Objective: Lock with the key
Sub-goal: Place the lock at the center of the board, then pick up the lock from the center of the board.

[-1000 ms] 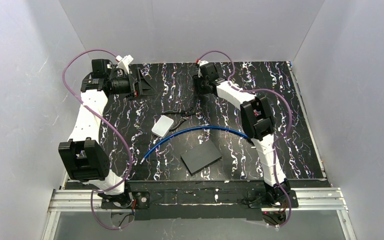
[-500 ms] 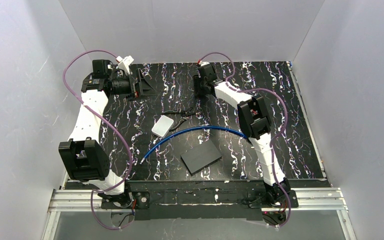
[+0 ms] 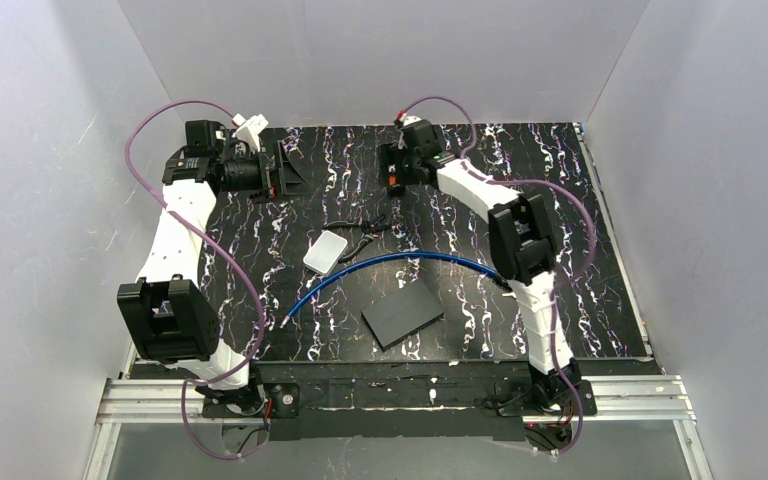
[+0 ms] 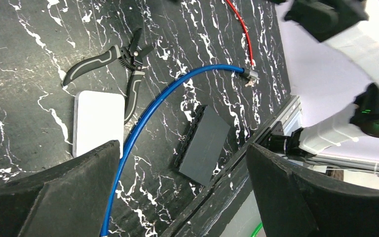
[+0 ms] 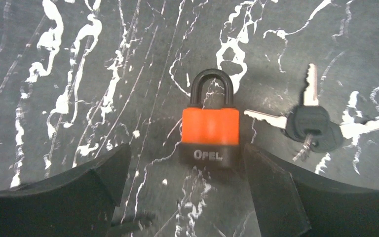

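Note:
An orange-and-black padlock (image 5: 209, 131) lies flat on the marbled table, both shackle legs in its body. A bunch of keys (image 5: 312, 126) with black heads lies just to its right, touching nothing else. My right gripper (image 5: 186, 153) hovers above the padlock's lower edge, open and empty, one finger on each side. In the top view it (image 3: 392, 175) is at the back centre, and only a red speck of the padlock (image 3: 390, 183) shows. A long blue cable (image 3: 390, 262) arcs across the middle; it also shows in the left wrist view (image 4: 148, 113). My left gripper (image 3: 285, 170) is open and empty at the back left.
Black pliers (image 4: 123, 64) and a white box (image 3: 325, 251) lie beside the cable's far side. A dark grey plate (image 3: 403, 312) lies nearer the front. A thin red wire (image 4: 239, 29) ends by the cable's metal tip (image 4: 249, 75). White walls enclose the table.
My right arm's wrist has turned and shifted slightly at the back centre, and its elbow has swung to the right. The left arm and the loose items have not moved.

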Motion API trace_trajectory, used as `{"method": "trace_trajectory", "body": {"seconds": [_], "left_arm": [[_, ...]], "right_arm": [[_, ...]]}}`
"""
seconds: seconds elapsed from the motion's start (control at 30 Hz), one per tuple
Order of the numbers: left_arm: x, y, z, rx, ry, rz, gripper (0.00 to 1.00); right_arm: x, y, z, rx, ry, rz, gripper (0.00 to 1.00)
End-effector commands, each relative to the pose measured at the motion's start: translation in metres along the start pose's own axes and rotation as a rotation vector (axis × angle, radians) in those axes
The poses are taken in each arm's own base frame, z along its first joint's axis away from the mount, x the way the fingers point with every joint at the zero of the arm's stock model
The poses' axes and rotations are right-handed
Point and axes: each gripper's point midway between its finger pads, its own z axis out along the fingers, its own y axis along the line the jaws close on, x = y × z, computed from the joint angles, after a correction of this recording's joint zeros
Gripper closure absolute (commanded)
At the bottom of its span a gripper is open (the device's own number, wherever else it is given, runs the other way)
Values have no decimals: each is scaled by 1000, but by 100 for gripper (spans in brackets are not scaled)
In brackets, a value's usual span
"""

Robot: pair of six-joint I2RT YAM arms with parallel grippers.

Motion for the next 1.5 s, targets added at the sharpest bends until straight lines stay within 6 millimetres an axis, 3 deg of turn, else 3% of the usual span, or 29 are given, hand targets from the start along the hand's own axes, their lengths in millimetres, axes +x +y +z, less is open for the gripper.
{"method": "trace_trajectory", "body": {"seconds": [0.0, 0.13, 0.3, 0.43, 0.57, 0.77, 0.97, 1.07, 1.3, 1.47], "left_arm": [[-1, -11, -13, -9, -20, 120, 2], [-4, 2, -22, -118, -43, 228, 2], [-5, 5, -25, -144, -70, 294, 2], [2, -8, -20, -44, -45, 281, 2], [9, -24, -19, 56, -36, 298, 2], [12, -33, -20, 94, -37, 315, 2], [16, -33, -19, 100, -30, 312, 2], [16, -31, -17, 100, -23, 302, 2], [16, -31, -13, 119, -12, 288, 2], [16, -31, -11, 122, -6, 279, 2]], "right_arm": [[-77, 4, -86, -120, -171, -75, 6], [-77, -17, -125, -148, -139, -167, 2], [-56, -57, -163, -192, -63, -209, 2], [-36, -90, -187, -184, -4, -259, 2], [-12, -119, -193, -196, 67, -339, 5], [18, -153, -173, -179, 180, -419, 12], [23, -169, -138, -166, 217, -404, 18], [27, -181, -110, -131, 236, -395, 21], [31, -197, -76, -96, 252, -405, 24], [49, -198, -61, -101, 296, -404, 32]]}}
